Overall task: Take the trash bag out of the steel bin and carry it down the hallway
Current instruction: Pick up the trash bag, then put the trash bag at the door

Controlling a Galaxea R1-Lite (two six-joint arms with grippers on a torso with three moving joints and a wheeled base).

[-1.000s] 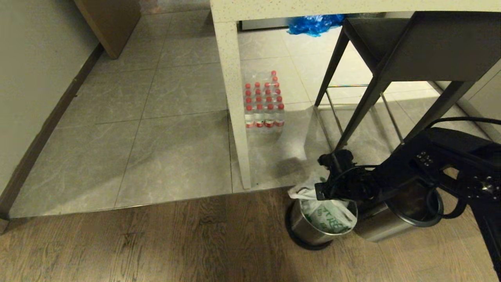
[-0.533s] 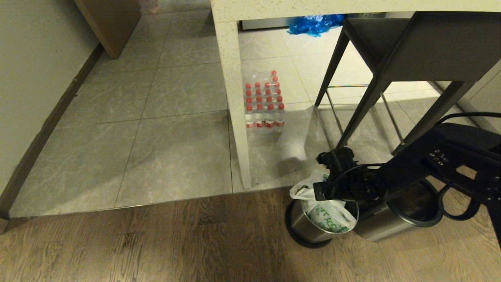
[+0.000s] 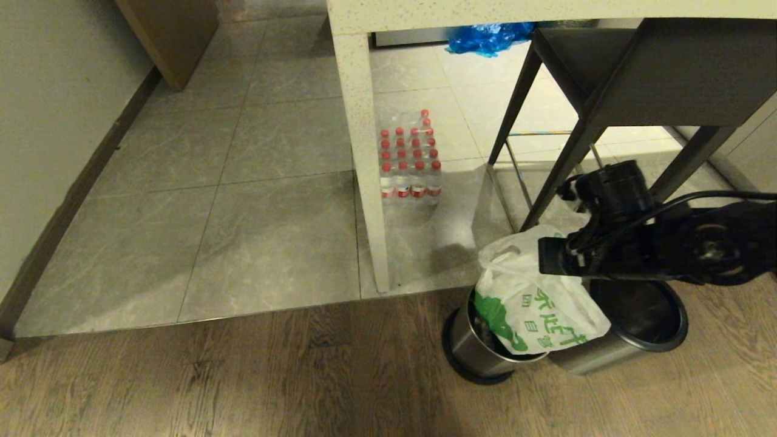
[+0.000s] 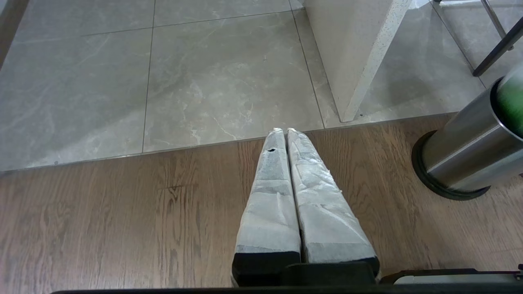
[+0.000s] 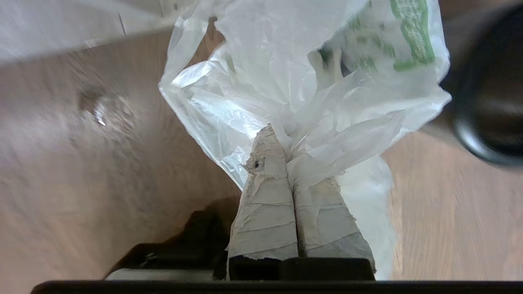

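— Wooden floor (image 3: 243,376) meets grey tiles. Where's the trash bag (image 3: 534,303)?
— Half out of the steel bin (image 3: 479,352), pinched by the right gripper (image 5: 286,143). The left gripper (image 4: 284,131) hangs pressed together.

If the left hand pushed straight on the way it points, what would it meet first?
Probably the floor: the left hand, shut and empty, points down toward the edge where the wood floor meets the grey tiles. Depth is unclear.
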